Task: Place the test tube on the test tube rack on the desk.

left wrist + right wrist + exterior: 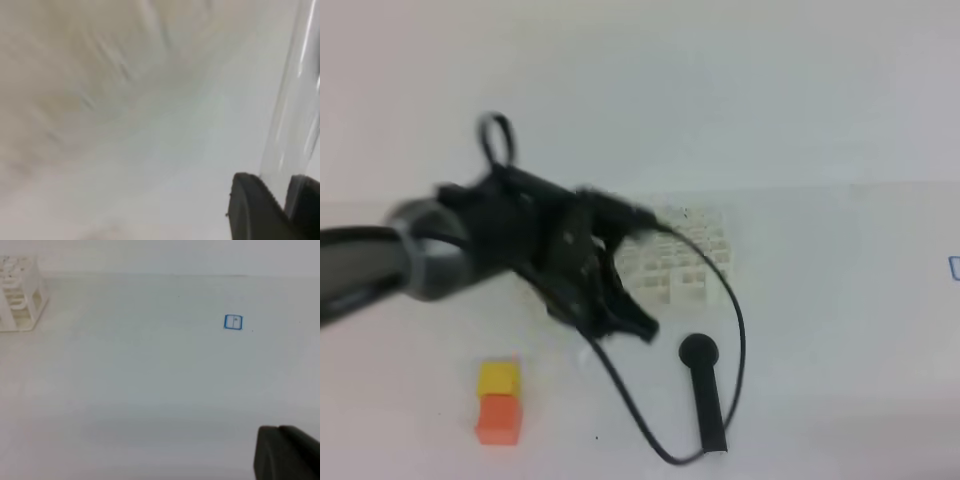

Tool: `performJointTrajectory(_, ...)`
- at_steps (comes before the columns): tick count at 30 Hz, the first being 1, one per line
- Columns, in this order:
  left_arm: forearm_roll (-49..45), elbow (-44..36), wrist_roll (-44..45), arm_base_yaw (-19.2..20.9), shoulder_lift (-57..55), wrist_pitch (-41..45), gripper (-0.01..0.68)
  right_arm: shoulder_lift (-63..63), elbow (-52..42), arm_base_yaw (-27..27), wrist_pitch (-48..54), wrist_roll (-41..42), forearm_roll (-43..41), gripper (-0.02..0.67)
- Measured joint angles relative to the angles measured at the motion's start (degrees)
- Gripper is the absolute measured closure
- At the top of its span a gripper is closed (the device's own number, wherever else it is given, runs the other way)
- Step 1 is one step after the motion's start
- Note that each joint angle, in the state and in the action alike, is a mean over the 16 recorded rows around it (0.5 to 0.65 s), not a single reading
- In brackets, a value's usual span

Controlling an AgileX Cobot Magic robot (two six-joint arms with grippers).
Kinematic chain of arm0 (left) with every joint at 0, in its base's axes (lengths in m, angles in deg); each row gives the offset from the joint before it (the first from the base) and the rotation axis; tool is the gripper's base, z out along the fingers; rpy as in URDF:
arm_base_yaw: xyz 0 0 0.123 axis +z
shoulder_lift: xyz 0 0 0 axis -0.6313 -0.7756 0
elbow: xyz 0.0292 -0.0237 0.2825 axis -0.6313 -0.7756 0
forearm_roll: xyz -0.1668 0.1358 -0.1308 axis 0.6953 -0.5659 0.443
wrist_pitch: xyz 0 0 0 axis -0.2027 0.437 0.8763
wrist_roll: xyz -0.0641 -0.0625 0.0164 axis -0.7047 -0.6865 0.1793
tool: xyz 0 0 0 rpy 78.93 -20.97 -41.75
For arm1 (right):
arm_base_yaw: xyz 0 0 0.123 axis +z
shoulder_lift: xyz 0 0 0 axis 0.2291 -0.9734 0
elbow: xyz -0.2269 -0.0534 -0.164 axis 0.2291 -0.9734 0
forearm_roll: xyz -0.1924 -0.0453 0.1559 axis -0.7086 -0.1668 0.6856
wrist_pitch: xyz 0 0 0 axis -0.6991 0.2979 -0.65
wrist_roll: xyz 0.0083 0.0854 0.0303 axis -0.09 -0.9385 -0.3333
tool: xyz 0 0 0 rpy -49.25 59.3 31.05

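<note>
Left gripper (280,210) — fingers narrow around the test tube (295,100), I judge it held, pickup done. Test tube rack (685,255) sits just behind my arm on the desk (840,320) — insertion outstanding. Right gripper (287,452): closed, idle.

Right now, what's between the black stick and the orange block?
In the exterior high view, only bare desk and a loop of thin black cable lie between the black stick and the orange block.

Clear glossy test tube (295,100); matt white desk (150,380).
</note>
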Motion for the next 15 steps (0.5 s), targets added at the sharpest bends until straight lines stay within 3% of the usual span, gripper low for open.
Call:
performJointTrajectory(6, 15.6, -2.6, 22.0, 5.8, 9.6, -7.3, 0.561, 0.0, 0.0, 0.0, 0.0, 0.0, 0.0, 0.650)
performJointTrajectory(15, 63.2, -17.0, 69.5, 13.0, 24.4, -7.6, 0.561, 0.0, 0.0, 0.0, 0.0, 0.0, 0.0, 0.650)
